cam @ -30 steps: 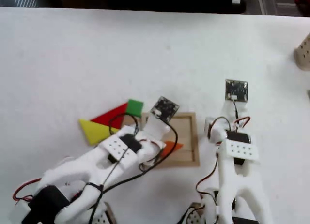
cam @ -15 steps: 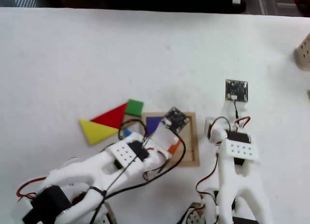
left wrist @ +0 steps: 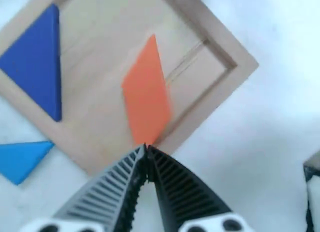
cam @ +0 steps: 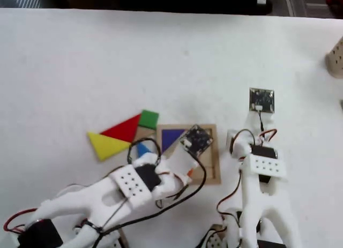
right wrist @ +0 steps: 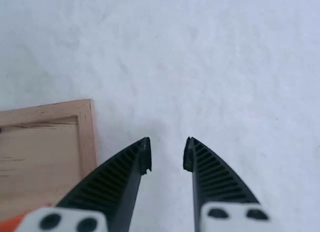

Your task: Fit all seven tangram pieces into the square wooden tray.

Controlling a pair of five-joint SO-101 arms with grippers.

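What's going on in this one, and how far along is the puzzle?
The left gripper is shut, its tips at one end of the orange parallelogram. That piece lies flat in the wooden tray along with a dark blue triangle. A light blue triangle, red triangle, green square and yellow triangle lie on the table beside the tray. The right gripper is open over bare table by a tray corner, holding nothing.
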